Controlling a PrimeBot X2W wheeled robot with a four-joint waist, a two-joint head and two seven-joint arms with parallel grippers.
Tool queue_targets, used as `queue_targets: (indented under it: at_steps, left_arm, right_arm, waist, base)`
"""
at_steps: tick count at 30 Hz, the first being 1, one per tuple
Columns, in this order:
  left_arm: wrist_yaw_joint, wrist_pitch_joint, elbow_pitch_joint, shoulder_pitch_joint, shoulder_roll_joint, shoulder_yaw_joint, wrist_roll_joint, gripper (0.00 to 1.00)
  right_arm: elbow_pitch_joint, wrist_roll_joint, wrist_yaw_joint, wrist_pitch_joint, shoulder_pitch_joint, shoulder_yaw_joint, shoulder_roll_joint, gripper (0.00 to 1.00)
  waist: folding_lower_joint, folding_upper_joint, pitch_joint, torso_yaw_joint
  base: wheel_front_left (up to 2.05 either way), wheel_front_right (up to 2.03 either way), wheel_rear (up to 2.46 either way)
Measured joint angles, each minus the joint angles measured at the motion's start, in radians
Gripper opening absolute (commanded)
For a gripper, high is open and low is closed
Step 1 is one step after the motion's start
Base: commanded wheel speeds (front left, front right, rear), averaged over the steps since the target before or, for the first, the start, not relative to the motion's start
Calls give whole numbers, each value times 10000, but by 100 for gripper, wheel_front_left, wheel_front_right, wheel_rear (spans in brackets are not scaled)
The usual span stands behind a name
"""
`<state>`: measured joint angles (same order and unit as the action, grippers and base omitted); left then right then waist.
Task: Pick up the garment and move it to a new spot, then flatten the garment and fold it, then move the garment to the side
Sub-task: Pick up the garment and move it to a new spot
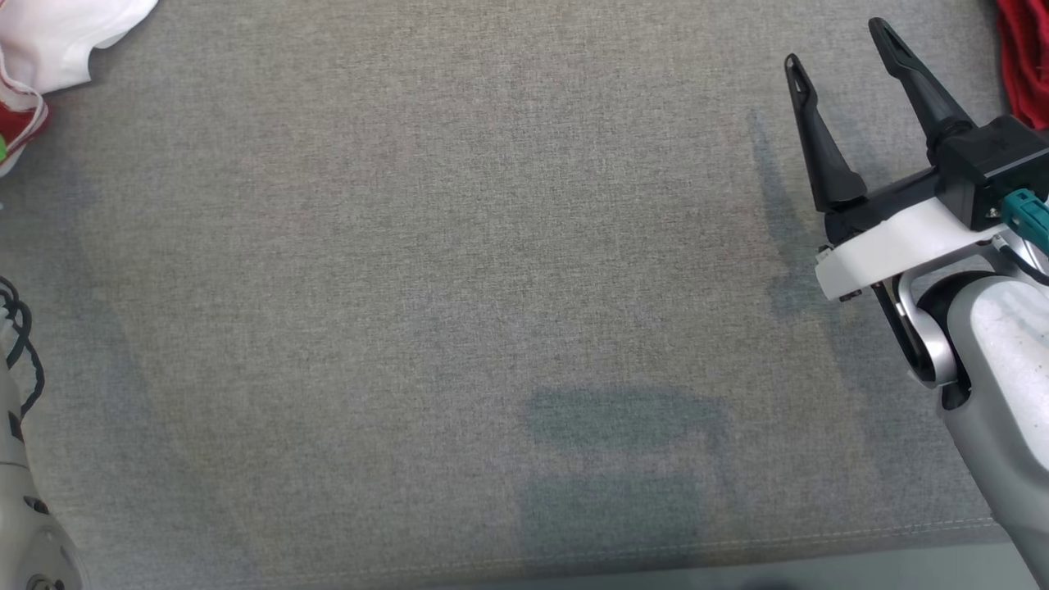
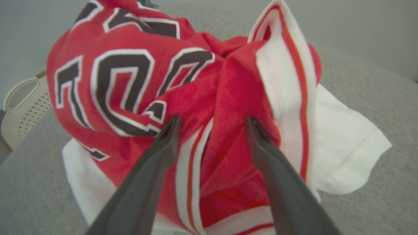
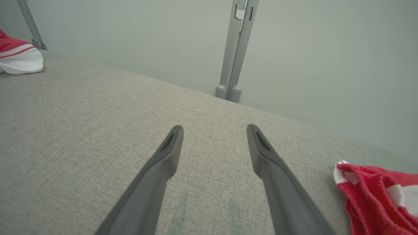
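The garment (image 2: 137, 85) is a crumpled red jersey with black and white lettering and white, red-striped trim, heaped on a white cloth (image 2: 346, 143). In the left wrist view my left gripper (image 2: 212, 122) stands open, its fingertips right at the red fabric with a fold lying between them. In the head view that heap (image 1: 49, 49) lies at the far top left corner. My right gripper (image 1: 836, 47) is open over bare grey cloth at the upper right, holding nothing; the right wrist view shows the same right gripper (image 3: 214, 129) above the bare surface.
The grey fabric-covered table (image 1: 459, 287) spreads across the head view, its front edge along the bottom. A second red garment (image 1: 1024, 57) lies at the top right, next to my right gripper. A white perforated basket (image 2: 23, 104) stands beyond the table's left side. A grey post (image 3: 236, 49) rises behind.
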<state>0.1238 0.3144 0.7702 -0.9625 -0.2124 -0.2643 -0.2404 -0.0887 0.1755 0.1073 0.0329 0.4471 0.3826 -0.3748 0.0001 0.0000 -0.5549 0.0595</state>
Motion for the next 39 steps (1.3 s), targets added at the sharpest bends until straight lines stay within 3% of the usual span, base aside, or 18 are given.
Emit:
queue_targets:
  at_steps: [3,4,5,14,25,39]
  left_arm:
    - [0,-221,92,-14,-17,-27,25,100]
    - [0,-316,140,-15,-13,-15,73,46]
    - [0,-418,174,-15,-12,12,117,0]
    - [-132,-1300,332,-277,267,188,138,0]
    - [-1037,-2316,322,-482,374,719,75,0]
    - [-2150,-3202,117,-1003,619,1893,489,0]
  right_arm:
    - [-42,-10,2,-2,2,-98,-36,100]
    - [-42,-12,4,-2,2,-125,-52,100]
    - [-42,-13,4,-2,2,-144,-63,100]
    - [15,-25,15,52,0,-326,-46,100]
    - [548,0,17,531,-17,-311,259,100]
    - [1496,224,15,1250,-254,4,949,100]
  waist:
    - [0,0,-95,-57]
    - [0,0,-120,-68]
    - [0,0,-139,-74]
    - [0,0,-99,68]
    - [-1,0,566,272]
    - [-1,0,2250,280]
  base:
    - [0,0,0]
    - [0,0,0]
    - [0,0,0]
    - [0,0,0]
    - [0,0,0]
    - [0,0,0]
